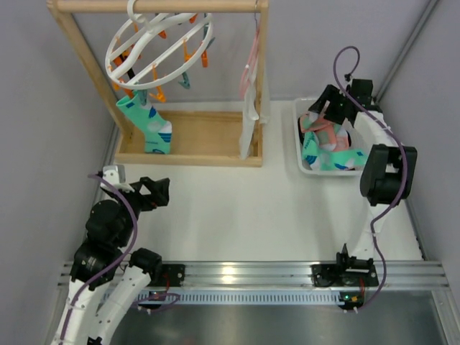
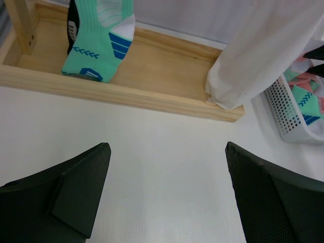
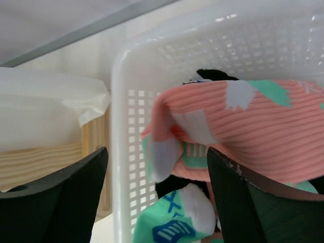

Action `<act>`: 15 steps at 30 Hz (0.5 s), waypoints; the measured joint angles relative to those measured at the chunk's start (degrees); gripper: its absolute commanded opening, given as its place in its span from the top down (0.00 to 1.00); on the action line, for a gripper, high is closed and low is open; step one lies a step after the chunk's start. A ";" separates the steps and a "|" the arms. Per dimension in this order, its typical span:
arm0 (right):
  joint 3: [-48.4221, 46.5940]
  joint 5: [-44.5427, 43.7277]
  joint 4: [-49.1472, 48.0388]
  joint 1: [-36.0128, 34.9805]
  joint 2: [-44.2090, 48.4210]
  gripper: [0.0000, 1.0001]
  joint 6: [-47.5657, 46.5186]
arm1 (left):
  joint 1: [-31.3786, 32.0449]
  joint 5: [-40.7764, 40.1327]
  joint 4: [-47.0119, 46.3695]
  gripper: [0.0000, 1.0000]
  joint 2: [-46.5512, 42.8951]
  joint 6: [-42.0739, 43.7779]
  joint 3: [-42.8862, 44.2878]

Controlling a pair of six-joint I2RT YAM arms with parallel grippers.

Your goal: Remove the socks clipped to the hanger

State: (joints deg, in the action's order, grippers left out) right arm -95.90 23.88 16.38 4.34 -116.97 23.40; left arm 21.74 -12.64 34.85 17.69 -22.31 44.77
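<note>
The white ring hanger [image 1: 154, 44] with orange and teal clips hangs from the wooden rack's top bar. A mint-teal sock [image 1: 147, 126] with a black sock behind it is still clipped at its lower left; it also shows in the left wrist view [image 2: 96, 40]. Several socks, mint-teal and salmon-pink [image 1: 330, 147], lie in the white basket [image 1: 300, 154]. My left gripper [image 1: 157, 191] is open and empty over the table, near the rack's base. My right gripper [image 1: 325, 108] is open over the basket's far end, with a salmon-pink sock [image 3: 253, 126] draped just ahead of the fingers.
The wooden rack frame [image 1: 188, 140] stands at the back left with a low tray base. A long white and pink cloth [image 1: 250, 93] hangs at its right post, also in the left wrist view [image 2: 258, 55]. Grey walls enclose the table.
</note>
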 measured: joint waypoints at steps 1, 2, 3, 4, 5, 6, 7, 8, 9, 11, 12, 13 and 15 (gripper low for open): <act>0.00 -0.11 0.37 0.09 1.29 0.19 -0.07 | 0.00 -0.92 0.22 0.01 0.02 0.20 0.24; -0.11 -0.37 0.92 0.11 2.86 0.16 0.00 | 0.00 -2.05 0.74 0.01 0.09 0.48 0.81; -0.20 -0.70 1.25 0.11 4.35 0.11 -0.07 | 0.00 -3.34 1.38 0.02 0.09 0.83 1.66; -0.20 -1.16 1.66 0.11 6.32 0.09 -0.09 | 0.00 -4.31 1.68 0.02 0.09 1.11 2.47; -0.20 -1.73 2.08 0.11 8.50 0.06 0.02 | 0.00 -6.01 1.97 0.01 0.09 1.36 3.67; 0.07 -1.99 2.05 0.20 10.95 0.01 0.39 | 0.00 -7.72 2.25 0.02 0.17 1.44 4.96; 1.33 -1.92 1.36 0.31 13.97 0.01 0.98 | 0.00 -9.31 2.36 0.02 0.26 1.44 6.27; 3.52 -1.46 0.15 0.46 17.53 0.01 1.92 | 0.00 -10.82 2.40 0.02 0.35 1.44 7.54; 7.43 -0.87 -3.02 0.68 21.97 0.01 3.32 | 0.00 -12.22 2.49 0.01 0.42 1.42 8.70; 17.75 0.66 -8.81 0.98 32.59 0.00 7.04 | 0.00 -15.19 2.84 0.01 0.72 1.29 10.71; 22.43 1.51 -11.87 1.07 37.55 0.01 8.98 | 0.00 -16.37 2.91 0.02 0.81 1.29 11.37; 27.98 2.40 -16.46 1.07 42.86 0.01 11.08 | 0.00 -17.97 3.13 0.02 0.83 1.27 12.04; 36.24 4.07 -21.53 0.55 51.78 0.01 14.51 | 0.00 -20.98 3.52 0.01 0.81 1.29 13.00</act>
State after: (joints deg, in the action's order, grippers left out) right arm -59.66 27.94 -5.15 4.89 -65.19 37.91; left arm 21.74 -33.63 38.37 18.50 -21.02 57.78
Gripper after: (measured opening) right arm 0.993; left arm 0.984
